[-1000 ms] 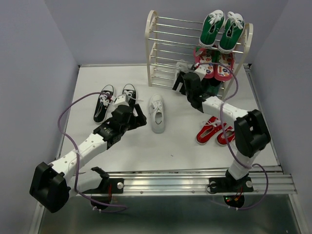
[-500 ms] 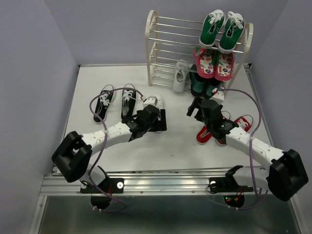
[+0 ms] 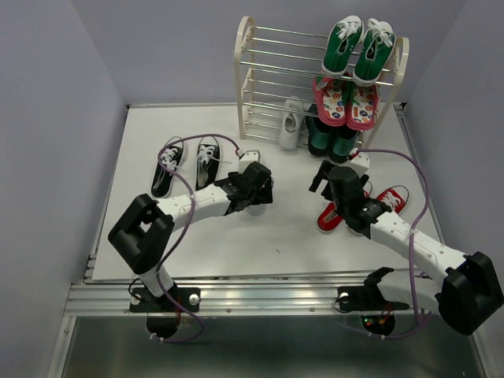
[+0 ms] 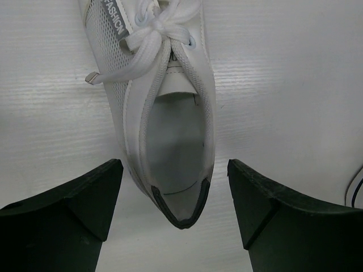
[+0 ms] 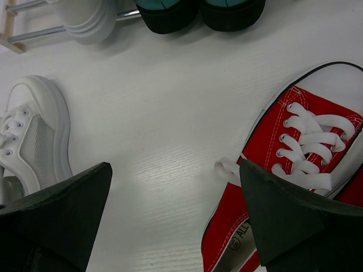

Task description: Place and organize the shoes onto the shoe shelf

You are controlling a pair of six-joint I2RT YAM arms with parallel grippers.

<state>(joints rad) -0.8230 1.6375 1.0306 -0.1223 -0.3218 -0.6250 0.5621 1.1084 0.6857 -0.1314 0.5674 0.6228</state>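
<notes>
Top cam sits high, behind the arm bases at the near edge, looking down & fwd over the whole table (image 3: 142,142) to the shoe shelf (image 3: 239,71) at the far side. Left wrist cam looks down at a slant, v. close, on the heel of a white sneaker (image 4: 170,130). Right wrist cam, low & close, faces far-ward, red sneaker (image 5: 283,122) on the right. Both wrist views share that white sneaker.

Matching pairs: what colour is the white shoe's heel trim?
Black heel trim; left wrist view.
</notes>
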